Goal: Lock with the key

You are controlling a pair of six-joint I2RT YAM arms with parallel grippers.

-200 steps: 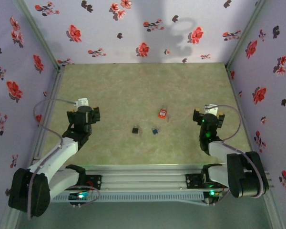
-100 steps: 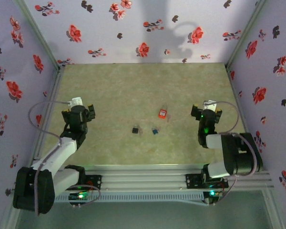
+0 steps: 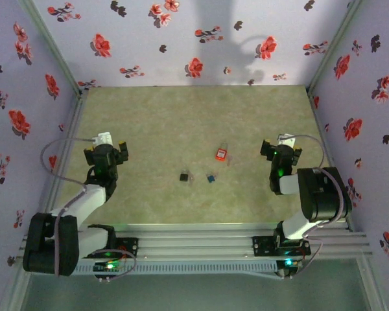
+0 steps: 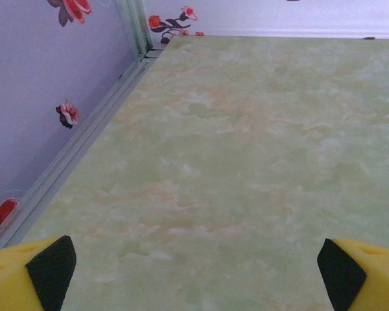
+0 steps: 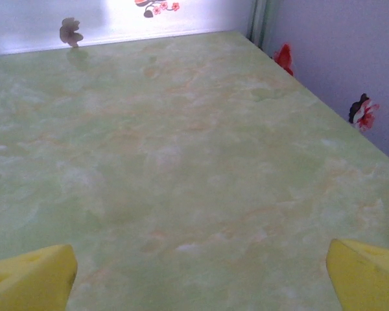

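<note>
Presently left gripper (image 3: 108, 148) and right gripper (image 3: 281, 149) stand wide open, empty; advise one steadies the red padlock (image 3: 221, 154) before keying.

Counting three small things out on the desk (image 3: 181, 116): one red padlock (image 3: 221, 154), one small black piece (image 3: 183, 176), one small blue piece (image 3: 210, 177). Two arms down at the near edge, one left arm (image 3: 84, 201) and one right arm (image 3: 318, 194). Two grippers too, left gripper (image 3: 107, 150) and right gripper (image 3: 281, 150), two yellow fingers (image 4: 26, 272) apiece, so four in all. Three flowered walls (image 3: 181, 39) around, and just the one desk.
</note>
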